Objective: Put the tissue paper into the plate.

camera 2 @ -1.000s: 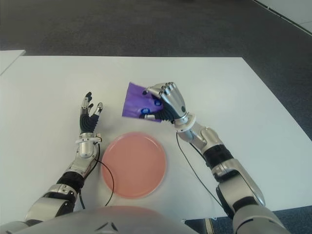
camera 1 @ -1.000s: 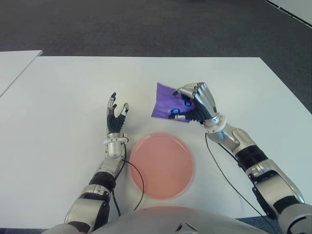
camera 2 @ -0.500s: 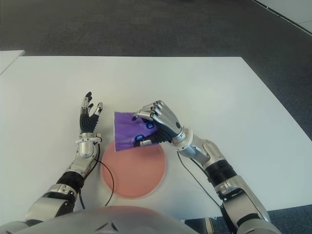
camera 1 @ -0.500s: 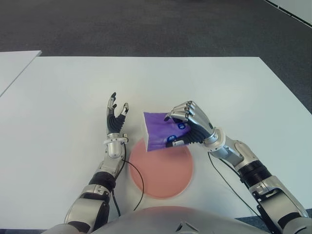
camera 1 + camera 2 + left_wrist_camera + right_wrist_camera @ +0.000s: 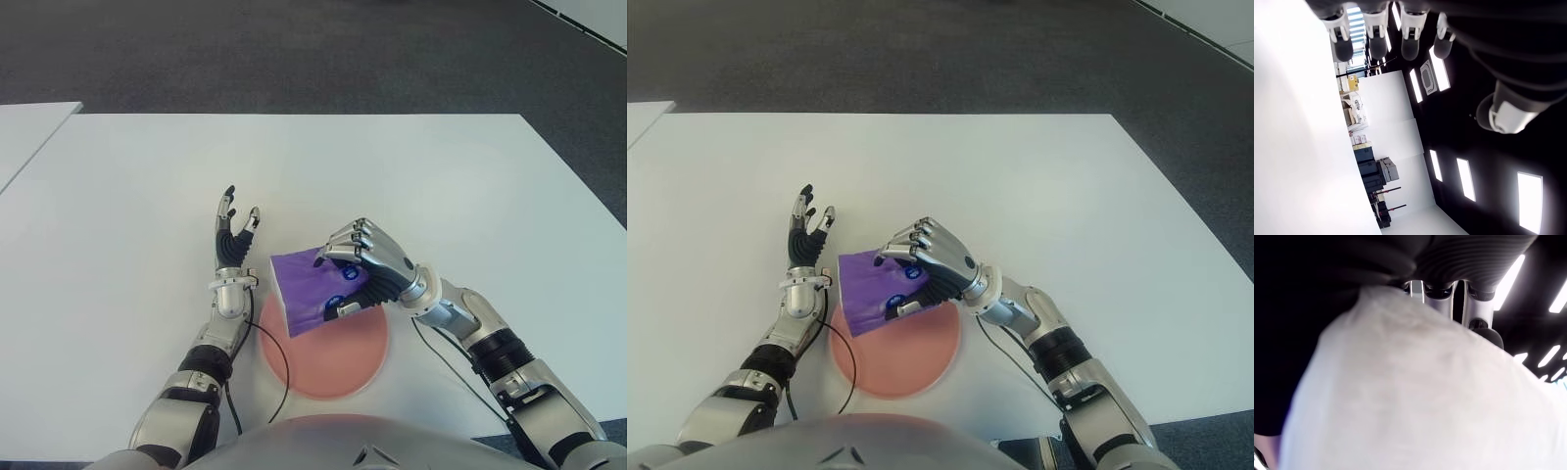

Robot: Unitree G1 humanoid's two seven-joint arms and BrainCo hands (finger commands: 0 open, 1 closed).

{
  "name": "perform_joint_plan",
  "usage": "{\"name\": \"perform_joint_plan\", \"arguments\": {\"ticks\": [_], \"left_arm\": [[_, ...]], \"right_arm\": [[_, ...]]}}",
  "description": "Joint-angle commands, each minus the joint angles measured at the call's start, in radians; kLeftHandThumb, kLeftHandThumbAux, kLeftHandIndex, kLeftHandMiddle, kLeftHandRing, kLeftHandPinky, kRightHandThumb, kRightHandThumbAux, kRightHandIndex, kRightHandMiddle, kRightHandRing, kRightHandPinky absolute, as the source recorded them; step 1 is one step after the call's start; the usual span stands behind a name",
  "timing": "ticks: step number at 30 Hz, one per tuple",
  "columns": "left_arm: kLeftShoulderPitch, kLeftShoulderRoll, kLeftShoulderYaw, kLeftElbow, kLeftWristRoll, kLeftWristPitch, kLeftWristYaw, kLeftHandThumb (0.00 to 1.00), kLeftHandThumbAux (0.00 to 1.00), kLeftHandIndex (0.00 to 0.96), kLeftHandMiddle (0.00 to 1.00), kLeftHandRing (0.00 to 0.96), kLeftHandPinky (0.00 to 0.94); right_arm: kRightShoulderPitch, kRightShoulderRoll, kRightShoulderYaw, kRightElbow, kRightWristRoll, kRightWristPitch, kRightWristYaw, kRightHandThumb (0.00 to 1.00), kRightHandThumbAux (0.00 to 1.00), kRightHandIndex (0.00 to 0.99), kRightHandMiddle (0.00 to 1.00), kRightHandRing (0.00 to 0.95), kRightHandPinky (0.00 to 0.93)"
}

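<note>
Purple tissue pack [image 5: 312, 292] is clamped in the right hand [image 5: 364, 269], hanging over the pink plate's [image 5: 338, 367] far-left rim. Best to shift it toward the plate's middle, lower it, then uncurl. Left hand [image 5: 233, 240] stands spread beside the plate's left.

tissue paper [image 5: 306, 292]: purple packet with small blue-and-white marks, pale end facing 8 o'clock, tilted, gripped in the right hand [image 5: 364, 266], over the plate's 11 o'clock edge | plate [image 5: 338, 359]: round, pink, flat on the white table [image 5: 127, 196], far rim hidden under the packet
</note>
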Motion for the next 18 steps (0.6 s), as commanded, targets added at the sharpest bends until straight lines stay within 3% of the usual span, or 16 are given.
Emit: {"name": "perform_joint_plan", "arguments": {"ticks": [1, 18], "left_arm": [[0.058, -0.009, 0.000, 0.031, -0.003, 0.018, -0.016, 0.000, 0.492, 0.000, 0.000, 0.000, 0.000], [0.054, -0.016, 0.002, 0.041, -0.001, 0.015, -0.007, 0.000, 0.482, 0.000, 0.000, 0.000, 0.000]], "right_arm": [[0.032, 0.010, -0.013, -0.002, 0.029, -0.020, 0.047, 0.747, 0.709, 0.440, 0.855, 0.853, 0.857], [0.068, 0.036, -0.042, -0.009, 0.040, -0.009, 0.176, 0.750, 0.708, 0.441, 0.861, 0.858, 0.871]]}}
